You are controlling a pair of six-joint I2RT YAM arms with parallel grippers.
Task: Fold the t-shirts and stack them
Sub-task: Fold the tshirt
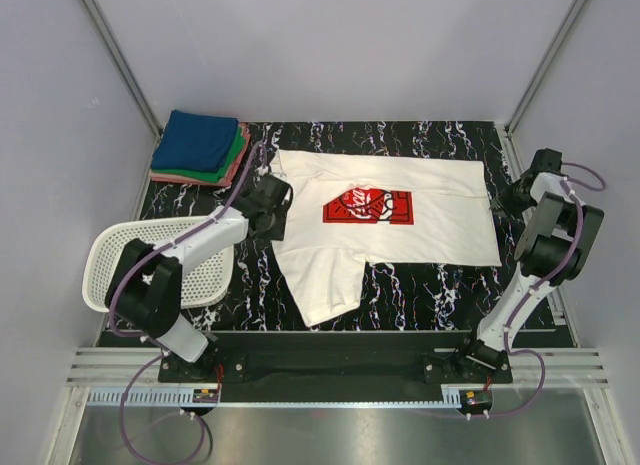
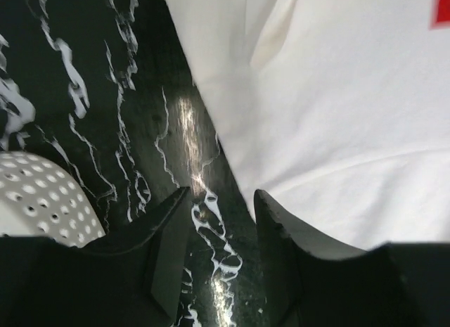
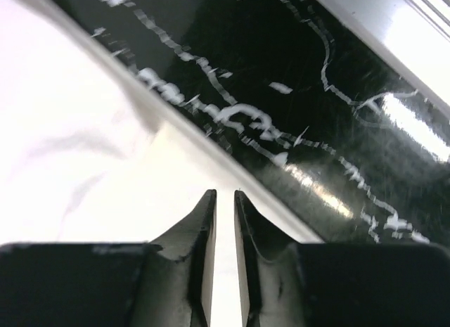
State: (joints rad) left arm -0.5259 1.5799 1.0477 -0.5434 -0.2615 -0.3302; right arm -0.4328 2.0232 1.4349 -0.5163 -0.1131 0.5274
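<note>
While the left gripper (image 2: 221, 197) gapes empty over bare table (image 2: 105, 95) just beside the one spread white t-shirt (image 1: 420, 230), the right gripper (image 3: 223, 195), a mere slit, hovers at its opposite edge, grip unclear; three folded t-shirts (image 1: 200, 150) lie stacked far-left.

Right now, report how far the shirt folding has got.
Done: blue, green and pink t-shirts sit folded in a stack at the far left. In hand: the white t-shirt with the red print lies spread out, left hand open at one edge, right hand nearly closed over the other. Left: fold it and add it to the stack.
</note>
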